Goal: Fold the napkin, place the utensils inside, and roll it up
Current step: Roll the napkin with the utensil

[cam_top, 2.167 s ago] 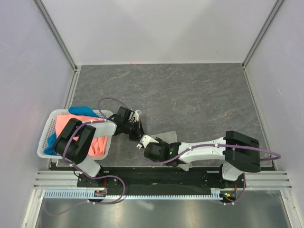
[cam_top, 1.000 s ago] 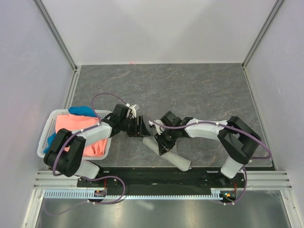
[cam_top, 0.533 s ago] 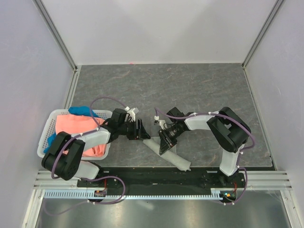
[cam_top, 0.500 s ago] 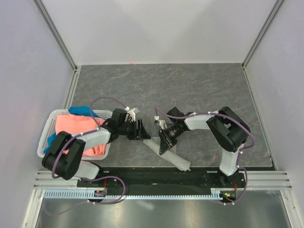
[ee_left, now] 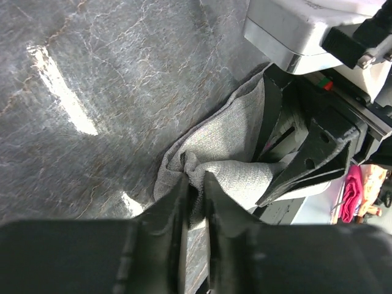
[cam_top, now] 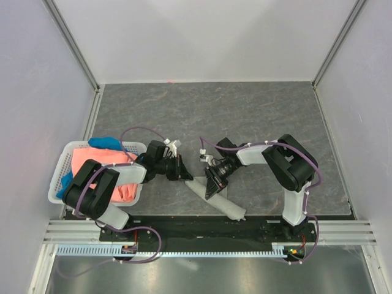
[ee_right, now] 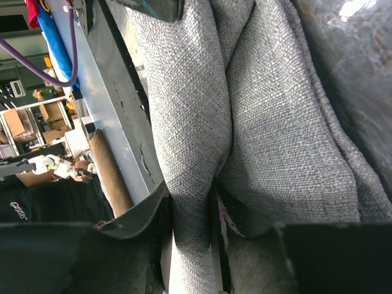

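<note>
The napkin (cam_top: 228,206) lies rolled at the near centre of the table (cam_top: 257,116). The left gripper (ee_left: 195,187) pinches its far-left end and the right gripper (ee_right: 193,196) clamps a mid-roll ridge. The fabric looks light and limp, so thick folds are the best hold.

Left arm (cam_top: 125,173) and right arm (cam_top: 251,154) fold inward, low, their jaws each pinched onto the napkin (cam_top: 228,206).

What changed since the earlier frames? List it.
The left gripper stayed closed on the napkin at its left end. The right gripper turned in place as its arm swung off the near edge; it pinches the napkin, now a roll. The basket stayed put.
</note>
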Controlling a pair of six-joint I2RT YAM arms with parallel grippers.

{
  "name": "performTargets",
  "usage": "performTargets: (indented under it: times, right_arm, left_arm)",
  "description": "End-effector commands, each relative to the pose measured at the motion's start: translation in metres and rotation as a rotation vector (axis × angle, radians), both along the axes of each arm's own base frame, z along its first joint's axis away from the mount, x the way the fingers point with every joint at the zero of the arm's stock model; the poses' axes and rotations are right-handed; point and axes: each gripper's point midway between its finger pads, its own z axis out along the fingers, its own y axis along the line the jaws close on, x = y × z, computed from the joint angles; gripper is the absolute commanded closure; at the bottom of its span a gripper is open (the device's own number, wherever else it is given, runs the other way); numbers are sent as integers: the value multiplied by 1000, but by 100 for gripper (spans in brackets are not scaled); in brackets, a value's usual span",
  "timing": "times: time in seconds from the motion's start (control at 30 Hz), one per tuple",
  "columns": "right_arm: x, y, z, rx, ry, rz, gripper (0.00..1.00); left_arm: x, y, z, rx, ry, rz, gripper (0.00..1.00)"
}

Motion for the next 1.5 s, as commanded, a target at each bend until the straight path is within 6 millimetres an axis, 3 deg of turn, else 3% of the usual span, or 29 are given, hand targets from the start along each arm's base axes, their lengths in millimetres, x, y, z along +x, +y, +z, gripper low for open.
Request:
performTargets:
  times: [0.0,0.1,0.23,0.37,0.57,0.63,0.8,1.23,1.3,1.37,1.4,1.43,1.47]
  right_arm:
    - [14,-9,-12,-74,-85,-13,64]
    - [20,-13,-2,-107,-148,-19,58]
    - [37,-18,17,-154,-276,-54,48]
    - [57,-21,44,-224,-547,-88,43]
    - [52,-13,57,-319,-888,-56,33]
    - [42,-8,54,-333,-933,-24,32]
    - [39,-3,42,-399,-1036,16,30]
    - [13,5,1,-415,-938,157,34]
    - [10,6,-3,-415,-923,166,37]
    - [2,6,-9,-408,-868,181,46]
    - [1,6,-11,-402,-846,181,56]
    - [-1,5,-13,-395,-822,182,59]
    - [-9,7,-15,-365,-775,194,61]
  left_arm:
    - [3,-2,-2,1,9,12,91]
    - [2,-1,-7,24,62,16,98]
    - [-2,0,-11,51,114,11,98]
    - [-4,4,-15,92,154,12,98]
    - [-4,4,-21,119,202,6,98]
    - [-5,4,-22,119,217,1,98]
    - [-4,2,-21,112,220,-7,98]
    - [-1,0,-18,108,211,-13,98]
    - [0,0,-16,104,202,-16,95]
    - [2,-1,-12,95,178,-18,80]
    - [4,-2,-9,91,166,-17,73]
    - [5,-1,-4,88,140,-15,59]
    - [7,0,-2,94,121,-5,53]
